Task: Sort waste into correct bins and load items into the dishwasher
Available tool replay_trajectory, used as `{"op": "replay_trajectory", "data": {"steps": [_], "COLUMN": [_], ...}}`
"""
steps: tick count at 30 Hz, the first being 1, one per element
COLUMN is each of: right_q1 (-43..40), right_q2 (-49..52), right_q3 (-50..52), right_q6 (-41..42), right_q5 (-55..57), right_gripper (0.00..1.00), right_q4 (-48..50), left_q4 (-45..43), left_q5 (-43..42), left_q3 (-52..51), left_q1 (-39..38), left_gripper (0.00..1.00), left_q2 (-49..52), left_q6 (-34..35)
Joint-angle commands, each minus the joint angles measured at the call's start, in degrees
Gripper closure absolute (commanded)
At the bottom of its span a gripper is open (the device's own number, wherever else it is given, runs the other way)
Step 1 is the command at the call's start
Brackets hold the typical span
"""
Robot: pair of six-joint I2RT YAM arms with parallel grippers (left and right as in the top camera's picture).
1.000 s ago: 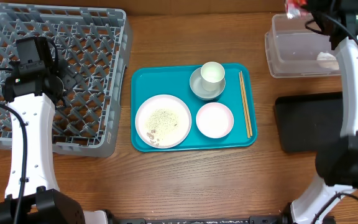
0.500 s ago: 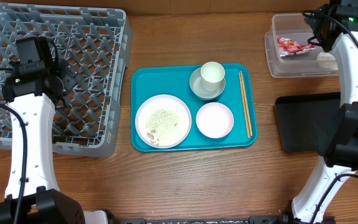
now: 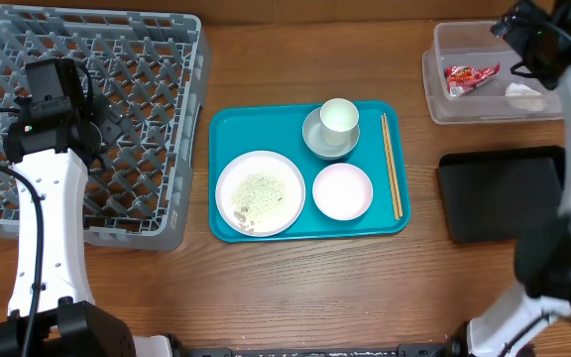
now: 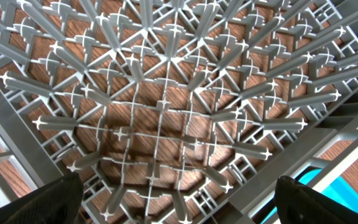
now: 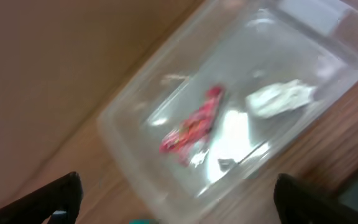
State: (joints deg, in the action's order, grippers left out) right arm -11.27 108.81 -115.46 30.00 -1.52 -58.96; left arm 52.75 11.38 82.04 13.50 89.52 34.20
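the crumpled red plastic wrapper [image 3: 470,76] lies loose on the floor of the clear plastic waste bin [image 3: 444,111] at the table's far right, near a wad of white tissue [image 3: 523,94], so that piece of waste looks sorted. the right gripper [image 5: 176,202] hangs above the bin with its fingers spread wide and nothing between them. on the teal tray [image 3: 228,124] in the middle wait a white plate with food scraps [image 3: 260,192], a small pink dish [image 3: 342,190], a pale cup in a bowl [image 3: 338,116] and wooden chopsticks [image 3: 392,164]. the left gripper [image 4: 179,199], equally wide open and empty, hovers over the grey dishwasher rack [image 3: 127,59], probably parked there to receive dishes.
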Motion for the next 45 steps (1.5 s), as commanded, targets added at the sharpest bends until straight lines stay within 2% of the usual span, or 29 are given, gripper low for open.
{"op": "replay_trajectory", "data": {"steps": [1, 5, 10, 13, 19, 23, 31, 39, 41, 45], "right_q1": [0.0, 0.5, 3.2, 4.6, 4.0, 1.3, -9.3, -11.0, -11.0, -11.0], "right_q2": [-10.0, -15.8, -21.3, -23.5, -24.4, -24.4, -24.2, -24.2, -24.2, -24.2], "right_q3": [-0.6, -0.5, -0.5, -0.5, -0.3, 0.0, 0.0, 0.0, 0.0, 0.0], "right_q6": [-3.2, -9.5, -11.1, -7.5, 8.7, 8.9, 8.8, 8.9, 8.9, 8.9], "right_q5": [-19.3, -30.6, -28.1, -20.2, 5.4, 10.5, 10.5, 10.5, 10.5, 10.5], "right_gripper": [0.0, 0.0, 0.0, 0.0, 0.0, 0.0, 0.0, 0.0, 0.0, 0.0], "right_q4": [-4.3, -12.4, -22.8, -28.4, -38.1, -38.1, -38.1, -38.0, -38.0, -38.0], "left_q4": [-0.1, -0.1, -0.1, -0.1, -0.1, -0.1, -0.1, -0.2, 0.0, 3.8], "left_q5": [0.1, 0.1, 0.1, 0.1, 0.1, 0.1, 0.1, -0.5, -7.1, -33.0], "left_q3": [1.0, 1.0, 1.0, 1.0, 1.0, 1.0, 1.0, 1.0, 1.0, 1.0], "left_q1": [0.0, 0.0, 0.0, 0.0, 0.0, 0.0, 0.0, 0.0, 0.0, 0.0], "left_gripper": [0.0, 0.0, 0.0, 0.0, 0.0, 0.0, 0.0, 0.0, 0.0, 0.0], "left_q2": [-1.4, -1.4, -1.4, -1.4, -1.4, -1.4, -1.4, -1.4, -1.4, -1.4], "left_q6": [0.5, 0.5, 0.5, 0.5, 0.5, 0.5, 0.5, 0.7, 2.6, 3.3]}}
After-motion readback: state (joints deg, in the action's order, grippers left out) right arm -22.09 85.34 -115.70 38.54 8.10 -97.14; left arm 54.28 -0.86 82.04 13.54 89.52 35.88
